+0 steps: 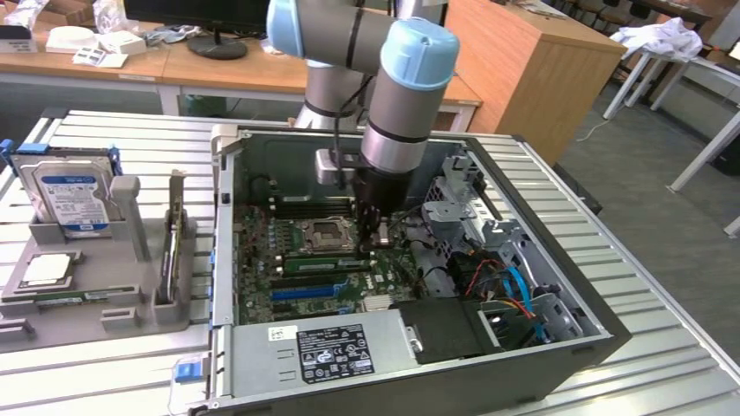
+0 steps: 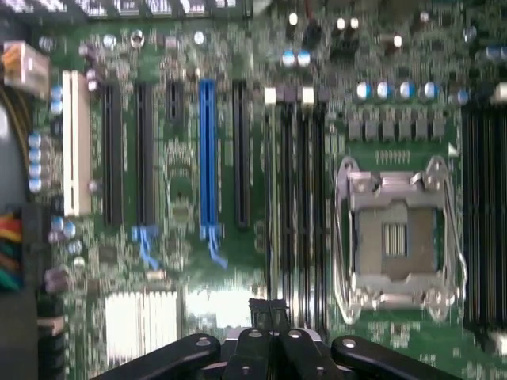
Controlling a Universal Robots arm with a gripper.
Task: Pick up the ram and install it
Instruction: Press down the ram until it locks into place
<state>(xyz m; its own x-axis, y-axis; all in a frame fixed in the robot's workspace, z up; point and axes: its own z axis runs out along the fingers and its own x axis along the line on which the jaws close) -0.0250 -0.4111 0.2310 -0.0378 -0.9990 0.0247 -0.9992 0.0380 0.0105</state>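
Observation:
The ram (image 1: pixel 327 263), a thin green stick, stands on edge in a long slot on the motherboard next to the CPU socket (image 1: pixel 327 232), inside the open computer case. My gripper (image 1: pixel 373 241) reaches down into the case and hangs right over the end of the ram at the exterior view's right. Whether it touches the stick I cannot tell. In the wrist view the gripper (image 2: pixel 269 307) is shut, its black fingertips (image 2: pixel 260 310) pressed together at one end of the black memory slots (image 2: pixel 305 206) beside the CPU socket (image 2: pixel 394 237).
The metal case wall (image 1: pixel 222 225) rises around the board. A power supply (image 1: pixel 324 351) and a cable bundle (image 1: pixel 509 277) crowd the near side. A grey holder tray (image 1: pixel 127 303) with a blue-labelled hard drive (image 1: pixel 72 195) stands outside the case at the exterior view's left.

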